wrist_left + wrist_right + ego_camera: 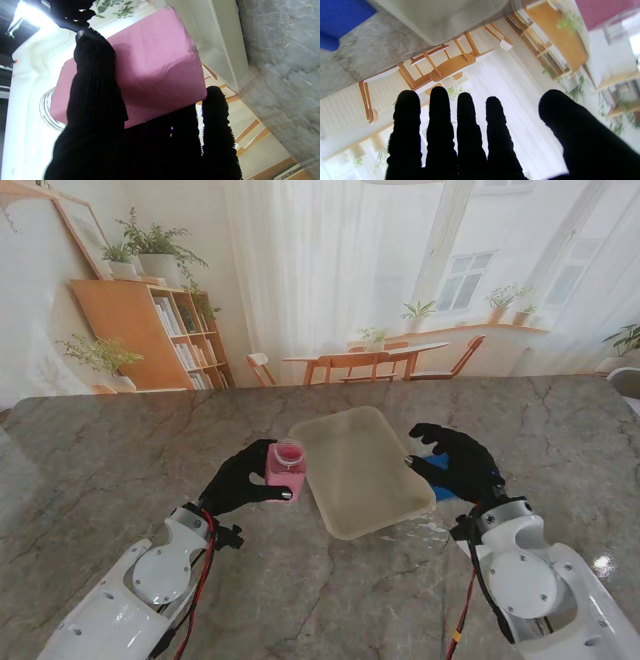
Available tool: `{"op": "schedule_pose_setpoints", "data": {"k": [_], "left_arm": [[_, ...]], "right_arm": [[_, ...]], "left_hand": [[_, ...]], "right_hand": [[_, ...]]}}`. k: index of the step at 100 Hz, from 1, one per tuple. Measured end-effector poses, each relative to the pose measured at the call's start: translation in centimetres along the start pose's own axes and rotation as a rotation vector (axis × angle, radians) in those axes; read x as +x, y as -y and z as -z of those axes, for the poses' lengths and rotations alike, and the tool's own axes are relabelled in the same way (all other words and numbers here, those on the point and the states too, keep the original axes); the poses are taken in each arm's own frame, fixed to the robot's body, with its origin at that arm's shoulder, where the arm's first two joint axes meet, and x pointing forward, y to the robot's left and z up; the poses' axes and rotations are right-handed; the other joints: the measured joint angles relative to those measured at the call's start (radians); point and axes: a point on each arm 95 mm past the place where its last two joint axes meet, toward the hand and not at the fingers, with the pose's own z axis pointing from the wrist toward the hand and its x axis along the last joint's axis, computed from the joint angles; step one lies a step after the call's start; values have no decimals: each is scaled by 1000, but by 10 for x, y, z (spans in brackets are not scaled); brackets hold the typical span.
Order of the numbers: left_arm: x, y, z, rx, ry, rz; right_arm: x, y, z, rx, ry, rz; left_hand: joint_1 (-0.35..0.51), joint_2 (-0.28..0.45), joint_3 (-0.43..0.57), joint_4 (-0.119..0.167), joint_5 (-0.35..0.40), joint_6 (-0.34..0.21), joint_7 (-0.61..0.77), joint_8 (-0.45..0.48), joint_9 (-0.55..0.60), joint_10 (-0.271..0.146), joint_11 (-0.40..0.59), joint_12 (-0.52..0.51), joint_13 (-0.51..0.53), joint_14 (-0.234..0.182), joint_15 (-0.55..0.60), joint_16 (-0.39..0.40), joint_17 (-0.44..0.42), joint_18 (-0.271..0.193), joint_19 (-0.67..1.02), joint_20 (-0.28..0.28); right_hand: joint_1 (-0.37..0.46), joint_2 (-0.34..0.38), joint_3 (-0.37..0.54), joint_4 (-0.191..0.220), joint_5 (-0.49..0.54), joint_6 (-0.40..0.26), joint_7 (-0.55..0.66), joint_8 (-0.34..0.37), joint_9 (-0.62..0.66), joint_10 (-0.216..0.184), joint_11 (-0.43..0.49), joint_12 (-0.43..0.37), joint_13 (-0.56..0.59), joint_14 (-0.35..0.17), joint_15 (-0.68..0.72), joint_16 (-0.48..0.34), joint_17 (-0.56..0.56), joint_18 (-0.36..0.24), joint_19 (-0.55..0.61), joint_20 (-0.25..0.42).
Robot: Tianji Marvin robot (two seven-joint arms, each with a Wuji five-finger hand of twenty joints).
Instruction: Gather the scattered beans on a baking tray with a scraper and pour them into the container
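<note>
Left hand grips the pink jar right at the tray's left edge. Right hand, fingers spread and holding nothing, hovers over the blue scraper beside the tray's right edge. No beans visible on the tray. Risk: tilted jar slips or spills.

Bright daylight scene, blown-out glare in left wrist view, right wrist view's edges blurred, stand view sharp

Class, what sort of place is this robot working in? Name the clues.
Probably a staged test bench: a marble-patterned table before what looks like a printed backdrop of a dining room, with bookshelf and chairs.
</note>
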Motion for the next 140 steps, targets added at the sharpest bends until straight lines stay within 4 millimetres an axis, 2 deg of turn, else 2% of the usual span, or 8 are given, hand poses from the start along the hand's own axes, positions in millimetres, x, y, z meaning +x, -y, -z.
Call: {"op": "schedule_pose_setpoints", "data": {"k": [19,49,55,74,84,108,124,140], "left_arm": [[8,-2,-3,16,-19,10],[13,-5,-9,25,-36,43],[13,-4,-11,27,-39,52],[9,-3,-17,43,-47,88],[7,-2,-21,48,-54,104],[2,-1,-33,51,-67,147],[0,-2,-39,46,-77,174],[0,-3,-43,42,-83,174]], "right_arm": [[-21,-14,30,159,-30,308],[-47,-2,55,331,46,458],[-51,1,59,347,73,463],[-61,12,71,471,134,542],[-62,19,73,478,159,543],[-69,41,69,471,195,593],[-73,47,63,474,209,638],[-79,53,58,476,228,619]], "left_hand": [[0,0,0,0,4,0,0,-10,2,0,0,7,0,1,2,3,0,0,0,3],[0,0,-1,0,6,0,0,-14,2,2,0,9,0,2,3,11,0,1,1,11],[0,0,-1,0,6,0,0,-14,2,2,0,14,0,2,3,11,0,1,1,11],[0,0,-1,0,6,0,-1,-15,2,2,0,15,0,2,7,11,0,1,1,12],[0,0,-1,0,6,0,-1,-15,2,2,0,16,0,2,8,11,0,1,1,14],[0,0,-2,0,13,0,-1,-26,3,2,0,23,0,3,8,15,0,1,1,24],[0,0,-2,0,14,0,-1,-28,3,2,0,24,0,4,8,19,0,1,1,24],[0,0,-2,0,14,0,-1,-28,3,2,0,24,0,4,9,19,0,1,1,25]], "right_hand": [[-23,-2,-8,0,-20,-27,-2,0,-40,-24,2,0,2,-16,0,0,3,-13,5,5],[-54,3,-37,0,-137,-86,-32,2,-232,-35,-43,0,-73,-26,-8,7,-28,-22,-8,14],[-64,8,-63,0,-173,-86,-48,2,-285,-14,-66,0,-110,-25,-18,7,-60,-23,-30,14],[-85,47,-129,0,-315,-48,-126,7,-436,57,-144,-1,-249,50,-193,-61,-170,6,-178,-16],[-85,48,-148,0,-355,-34,-160,11,-474,79,-177,-23,-303,74,-277,-92,-211,12,-227,-39],[-85,49,-148,0,-402,-6,-178,35,-516,101,-196,-37,-369,99,-331,-109,-264,19,-266,-74],[-83,48,-115,0,-402,-1,-190,59,-528,109,-196,-37,-370,108,-306,-109,-270,20,-260,-86],[-81,30,-60,0,-402,-1,-189,110,-527,109,-169,-11,-345,108,-228,-92,-228,20,-176,-86]]}}
